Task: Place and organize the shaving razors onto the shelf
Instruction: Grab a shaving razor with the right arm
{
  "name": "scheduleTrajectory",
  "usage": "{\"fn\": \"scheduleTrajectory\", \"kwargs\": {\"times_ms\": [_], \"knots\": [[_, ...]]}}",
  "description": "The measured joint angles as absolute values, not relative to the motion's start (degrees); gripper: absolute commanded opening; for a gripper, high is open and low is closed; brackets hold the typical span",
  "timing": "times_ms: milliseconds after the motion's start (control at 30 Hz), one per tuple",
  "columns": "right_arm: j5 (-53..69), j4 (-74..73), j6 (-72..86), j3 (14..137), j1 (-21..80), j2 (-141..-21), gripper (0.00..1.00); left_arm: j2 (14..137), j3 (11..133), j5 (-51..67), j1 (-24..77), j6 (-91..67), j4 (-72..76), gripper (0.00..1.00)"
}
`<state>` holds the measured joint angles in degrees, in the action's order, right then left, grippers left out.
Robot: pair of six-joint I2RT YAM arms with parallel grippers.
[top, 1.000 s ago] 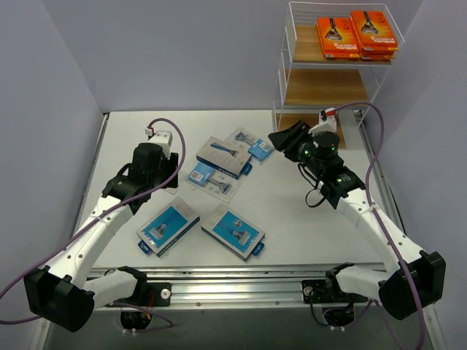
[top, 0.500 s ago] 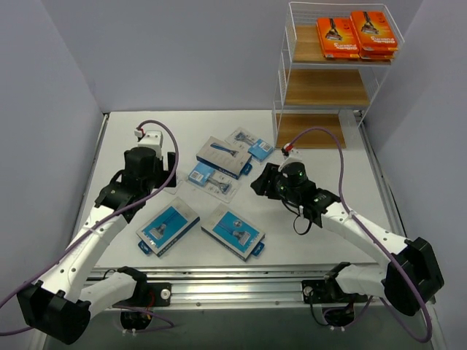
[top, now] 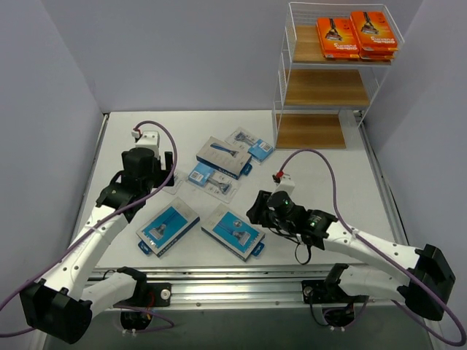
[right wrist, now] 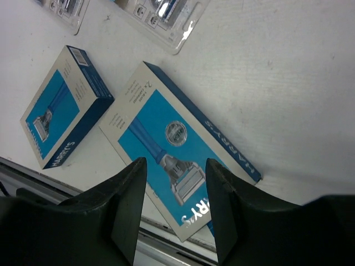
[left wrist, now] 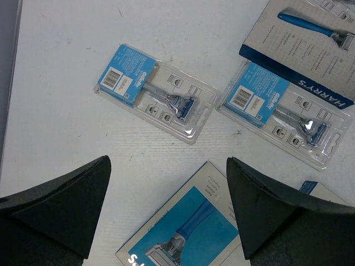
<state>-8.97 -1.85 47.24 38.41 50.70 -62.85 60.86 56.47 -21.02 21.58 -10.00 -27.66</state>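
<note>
Right claw (top: 253, 211) swung from shelf (top: 325, 87) | apart over blue razor box (top: 233, 231) | left claw (left wrist: 167, 162) apart

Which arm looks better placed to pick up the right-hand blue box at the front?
Right. Its open gripper hangs right by that blue box, which fills its wrist view. The left gripper, also open, hovers nearer the clear packs.

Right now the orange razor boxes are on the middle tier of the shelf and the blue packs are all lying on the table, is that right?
Not quite. The top external view shows the orange razor boxes on the top tier of the shelf, not the middle one, which is bare. The blue packs are all lying on the table, as you said.
</note>
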Motion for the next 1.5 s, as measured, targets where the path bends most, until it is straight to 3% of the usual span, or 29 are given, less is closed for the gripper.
{"fn": "scheduleTrajectory", "kwargs": {"times_ms": [167, 433, 1500], "knots": [[-11.9, -1.34, 55.11, 30.5, 55.53, -56.55, 0.41, 62.13, 56.38, -21.02, 21.58, -9.96, -26.83, 0.94], [-13.45, -0.95, 62.15, 25.39, 61.25, -59.24, 0.39, 62.67, 56.38, -21.06, 21.58, -9.8, -26.79, 0.94], [-14.17, -0.49, 71.26, 17.69, 62.54, -50.59, 0.34, 65.3, 56.49, -16.62, 21.19, -8.86, -26.81, 0.95]]}}
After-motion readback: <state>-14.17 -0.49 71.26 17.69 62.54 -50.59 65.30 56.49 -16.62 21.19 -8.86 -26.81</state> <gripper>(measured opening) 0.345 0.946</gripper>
